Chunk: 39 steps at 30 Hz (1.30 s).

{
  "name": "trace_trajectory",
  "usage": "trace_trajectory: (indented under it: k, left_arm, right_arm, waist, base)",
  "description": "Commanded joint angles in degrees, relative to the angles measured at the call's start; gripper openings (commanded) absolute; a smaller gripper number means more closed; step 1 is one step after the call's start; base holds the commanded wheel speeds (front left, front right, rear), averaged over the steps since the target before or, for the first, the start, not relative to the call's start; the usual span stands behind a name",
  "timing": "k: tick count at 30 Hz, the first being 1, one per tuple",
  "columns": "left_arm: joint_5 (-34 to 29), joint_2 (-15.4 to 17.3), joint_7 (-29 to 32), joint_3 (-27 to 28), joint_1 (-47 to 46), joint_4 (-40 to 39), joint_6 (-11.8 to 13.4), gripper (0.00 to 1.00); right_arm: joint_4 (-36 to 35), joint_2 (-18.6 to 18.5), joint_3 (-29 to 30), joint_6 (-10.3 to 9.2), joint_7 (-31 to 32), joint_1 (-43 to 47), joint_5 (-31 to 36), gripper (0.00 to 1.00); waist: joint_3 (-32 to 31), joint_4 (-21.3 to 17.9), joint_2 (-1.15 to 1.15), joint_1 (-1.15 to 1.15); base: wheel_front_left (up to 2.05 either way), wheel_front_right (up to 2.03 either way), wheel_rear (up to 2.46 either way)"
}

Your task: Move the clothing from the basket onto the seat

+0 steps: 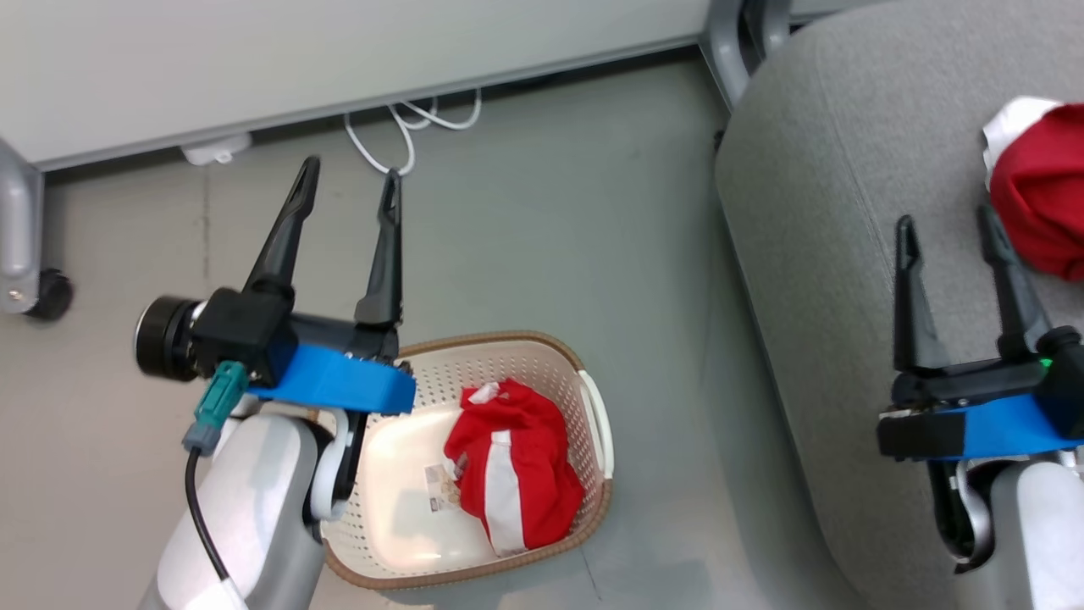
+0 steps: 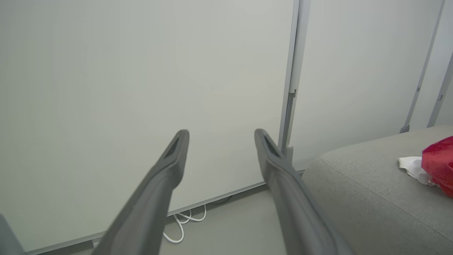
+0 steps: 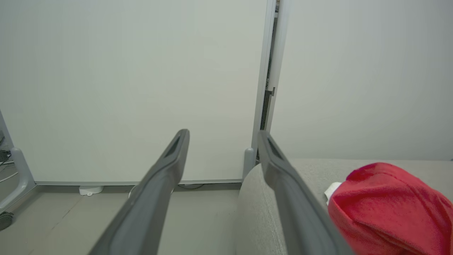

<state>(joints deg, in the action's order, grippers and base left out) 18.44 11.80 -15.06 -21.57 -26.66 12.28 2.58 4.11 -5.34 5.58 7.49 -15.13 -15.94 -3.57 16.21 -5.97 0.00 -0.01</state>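
Head view shows the task about half done: a first red garment [image 1: 1046, 203] lies on the grey sofa [image 1: 813, 212] at the far right, while a second red garment [image 1: 517, 474] with a white stripe sits inside the basket [image 1: 508, 343] on the floor, left of the sofa. The left fingers [image 1: 292, 220] are spread apart and empty over the floor beyond the basket's back left. The right fingers [image 1: 910, 288] are also apart, holding nothing, over the sofa just beside the first garment. I judge that the basket garment remains to be picked up and carried over.

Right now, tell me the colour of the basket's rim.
The rim is brown, woven-look; best in the head view.
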Motion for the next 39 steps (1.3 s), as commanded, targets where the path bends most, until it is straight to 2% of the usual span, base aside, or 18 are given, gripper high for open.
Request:
trace_trajectory:
  k: [1,9,18,25,39]
  left_arm:
    - [-0.5,-0.4,-0.2,0.7,1.1,-0.2,-0.2,1.0]
    - [-3.7,-3.7,-0.2,9.8,9.1,0.4,-3.2,1.0]
    - [-6.7,-7.0,-0.2,16.5,14.7,1.7,-6.4,1.0]
    - [-8.3,-8.2,-0.2,18.8,16.6,2.7,-8.1,1.0]
    - [-9.3,-8.9,-0.2,19.8,17.5,4.0,-9.2,1.0]
  right_arm:
    - [-0.3,0.1,-0.4,0.0,0.0,1.0,-0.3,1.0]
    - [1.1,1.1,-5.6,0.01,0.0,3.1,-0.8,1.0]
    - [3.3,2.2,-5.1,0.01,0.0,6.2,-1.7,1.0]
    - [4.9,2.4,-4.0,0.01,0.0,8.8,-2.3,1.0]
    - [5.6,2.5,-3.2,0.01,0.0,10.9,-3.4,1.0]
  waist:
    - [-2.2,2.2,0.0,0.01]
    - [-6.2,5.3,0.0,0.01]
    - [-8.8,7.2,0.0,0.01]
    - [-9.8,7.9,0.0,0.01]
    - [-9.6,8.0,0.0,0.01]
  base:
    - [0.0,0.0,0.0]
    - [0.0,0.0,0.0]
    - [0.0,0.0,0.0]
    - [0.0,0.0,0.0]
    - [0.0,0.0,0.0]
